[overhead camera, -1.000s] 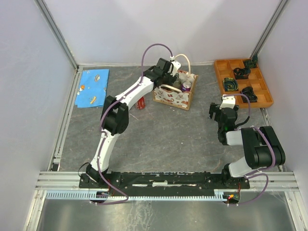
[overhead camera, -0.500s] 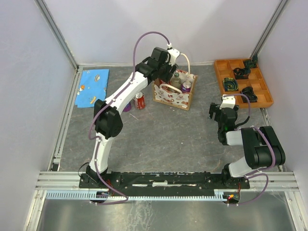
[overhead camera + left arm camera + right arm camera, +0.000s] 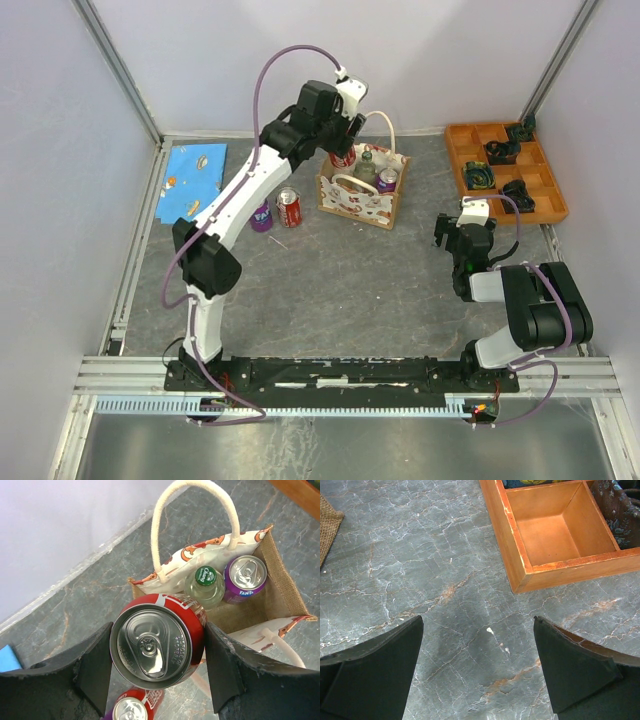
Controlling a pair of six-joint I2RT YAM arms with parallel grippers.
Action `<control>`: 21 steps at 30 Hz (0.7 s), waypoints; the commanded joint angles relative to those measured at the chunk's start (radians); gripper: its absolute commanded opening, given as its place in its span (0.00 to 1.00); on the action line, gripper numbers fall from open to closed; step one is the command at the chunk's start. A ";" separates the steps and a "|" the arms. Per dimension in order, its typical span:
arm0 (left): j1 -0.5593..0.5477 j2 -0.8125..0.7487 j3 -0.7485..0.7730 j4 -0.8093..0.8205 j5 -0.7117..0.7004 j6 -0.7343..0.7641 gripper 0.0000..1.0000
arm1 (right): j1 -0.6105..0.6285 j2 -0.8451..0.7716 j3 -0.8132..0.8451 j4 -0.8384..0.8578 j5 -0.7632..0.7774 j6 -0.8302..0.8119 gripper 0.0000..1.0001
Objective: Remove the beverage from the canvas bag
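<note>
Left gripper (image 3: 157,666) is clamped tight on a red can (image 3: 157,647), hanging over the canvas bag (image 3: 365,205) at its 11 o'clock corner! Bottle (image 3: 205,580) and purple can (image 3: 245,577) sit inside. Right gripper (image 3: 477,672) is spread wide above the table, tray (image 3: 520,555) at its 1 o'clock.

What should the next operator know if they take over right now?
Left gripper: shut on a red can, held above the canvas bag at its far left corner.
Right gripper: open, empty, by the orange tray.
In the bag: green-capped bottle, purple can.
On the table left of the bag: second red can, purple item.
Left to do: set the held can down, then take out those two.
</note>
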 commanded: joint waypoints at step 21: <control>-0.003 -0.631 -0.631 0.185 -0.235 -0.082 0.03 | 0.001 0.000 0.029 0.023 -0.006 -0.014 0.99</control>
